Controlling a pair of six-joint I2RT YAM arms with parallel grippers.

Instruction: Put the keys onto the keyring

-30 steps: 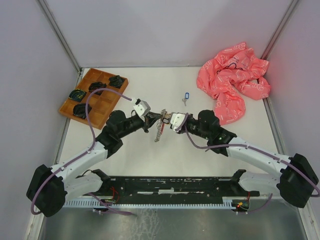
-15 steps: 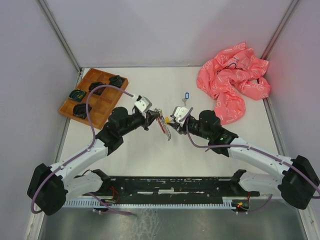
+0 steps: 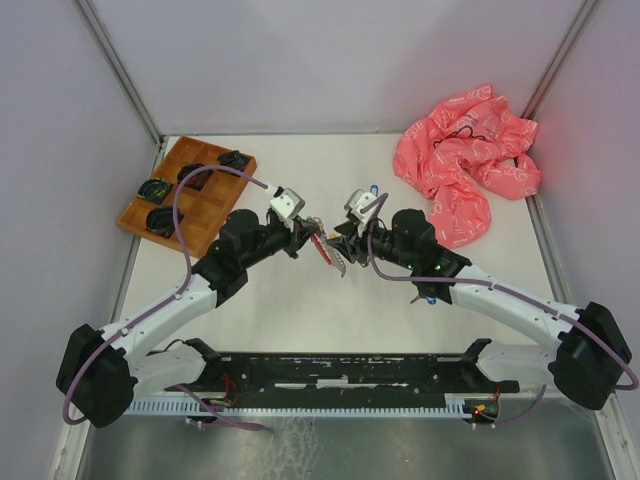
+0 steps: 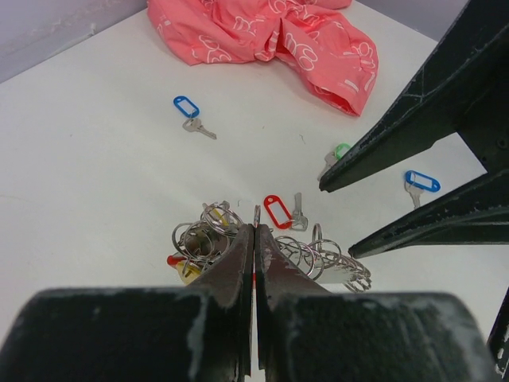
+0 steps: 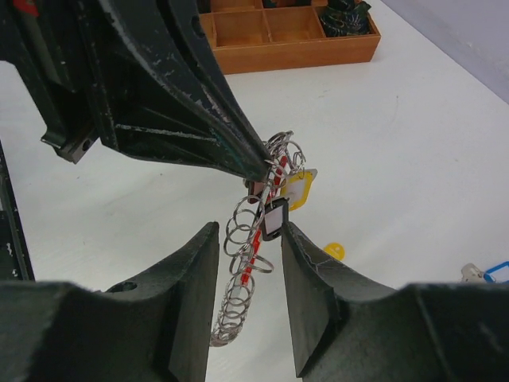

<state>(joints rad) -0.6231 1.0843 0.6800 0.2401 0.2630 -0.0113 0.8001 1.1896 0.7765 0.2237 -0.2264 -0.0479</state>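
A second ago we had both pairs of jaws meeting on the keyring [image 5: 274, 171] over the middle of the desk [image 3: 300, 310]. Now the right jaws have let go and drawn back toward 1 o'clock. They stand spread, and the keyring dangles ahead of the gap between them, touching neither finger as far as we can see.

The left jaws stay pressed together, pinching a ring at the top of the keyring. The whole cluster therefore hangs from them alone, well above the desk, with its chain trailing toward 5 o'clock in the top view.

A yellow tag [image 5: 296, 191] and a dark tag [image 5: 273, 216] hang among the rings, so we judge at least two keys are on. A red tag [image 4: 278, 211] shows just beside the rings in the left wrist view. We cannot tell whether it is threaded on or lying on the desk below.

Other keys still lie loose on the desk:
- A blue-tagged key [image 4: 191, 115] sits toward 12 o'clock, near the pink cloth [image 3: 465, 160].
- A green-tagged key [image 4: 338, 153] lies nearer the right arm.
- A second blue-tagged key [image 4: 420, 181] lies beside it.

We take the release to mean the left arm is now the holder and the right is free to fetch the next key. The task is only partly done. The swinging cluster will make threading fiddly.
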